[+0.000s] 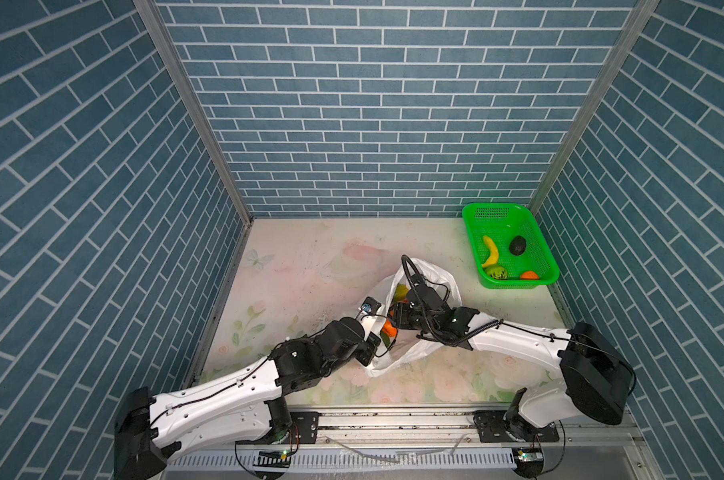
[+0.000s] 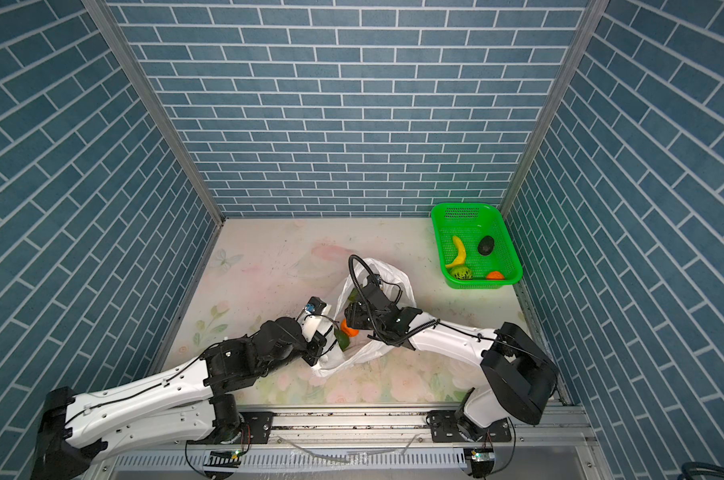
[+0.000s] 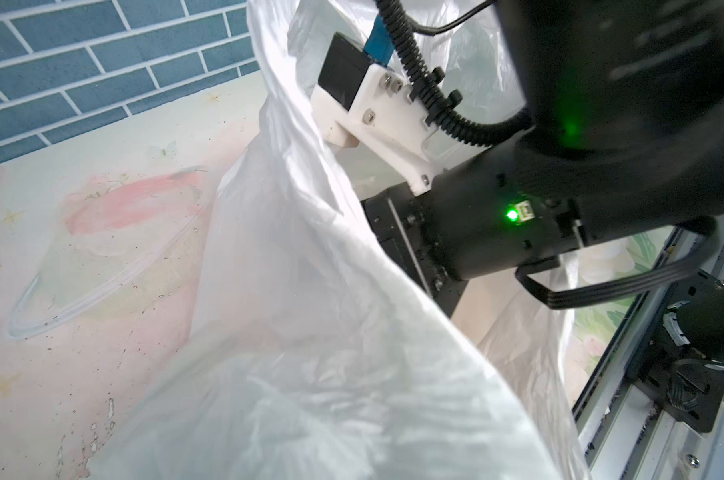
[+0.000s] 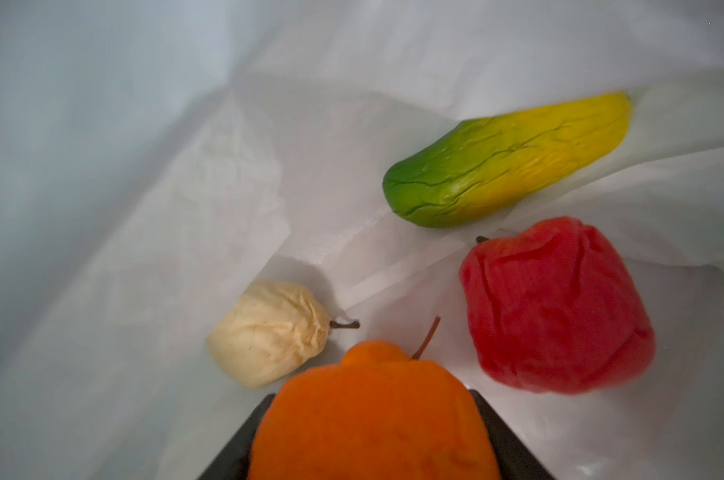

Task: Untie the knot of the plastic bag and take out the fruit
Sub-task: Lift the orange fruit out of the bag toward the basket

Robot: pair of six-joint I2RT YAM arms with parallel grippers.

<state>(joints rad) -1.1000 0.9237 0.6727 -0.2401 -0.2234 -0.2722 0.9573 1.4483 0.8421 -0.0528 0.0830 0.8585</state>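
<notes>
The plastic bag [image 1: 418, 353] [image 2: 352, 361] lies open in the middle of the table. My left gripper [image 1: 372, 358] is at its left rim, shut on gathered plastic that fans out across the left wrist view [image 3: 310, 291] and hides the jaws. My right gripper [image 1: 393, 319] [image 4: 372, 397] reaches inside the bag and is shut on an orange tangerine [image 4: 372, 424] [image 1: 389, 330], with a dark finger on each side of it. Beyond it on the bag's floor lie a yellow-green mango [image 4: 505, 162], a bumpy red fruit [image 4: 555, 307] and a cream-white fruit [image 4: 268, 332]. The knot is out of view.
A green basket [image 1: 518, 284] stands at the back right by the wall. It holds a banana [image 1: 491, 251], a dark avocado [image 1: 518, 245], a kiwi half [image 1: 498, 272] and an orange tangerine [image 1: 529, 274]. Brick walls close three sides. A metal rail [image 1: 393, 419] runs along the front.
</notes>
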